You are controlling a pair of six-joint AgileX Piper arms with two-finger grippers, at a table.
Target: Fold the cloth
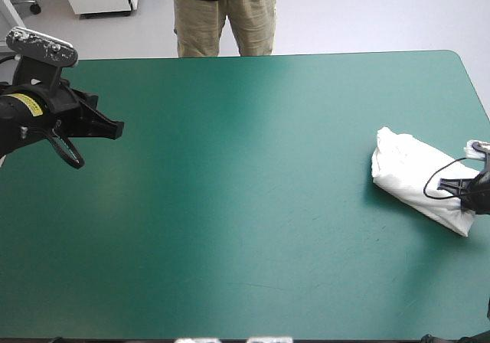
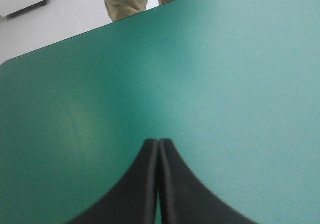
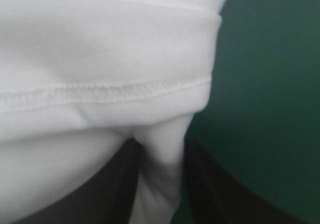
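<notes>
"High view first: where does the T-shirt point(image 1: 417, 176) sit?"

"As a folded white bundle on the teal-green table point(image 1: 253, 205), close to its right edge and lying at a slant. Everything else of the cover is bare."

"And the right pincer point(image 1: 459, 190)?"

"At the bundle's near right end. In the right wrist view a tuck of cloth point(image 3: 100, 59) runs between its black fingers point(image 3: 100, 184), which are a little apart and opening, so the right pincer point(image 3: 160, 154) is letting go of the T-shirt. A stitched hem point(image 3: 125, 91) crosses just ahead of the fingertips."

"Why let go there?"

"My guess is that it has put an end fold in place and is now releasing it. The folding looks done or nearly so."

"The left pincer point(image 1: 115, 129)?"

"Well apart, over the table's left side, and it looks raised. In the left wrist view its fingers meet in one pointed arch, pressed together on nothing, with only bare cover ahead of the left pincer point(image 2: 158, 144). I'd say it is parked clear so as not to disturb the bundle."

"Any writing?"

"None on the cloth that shows. A yellow label point(image 1: 25, 103) sits on the left arm, its print too small to read."
</notes>
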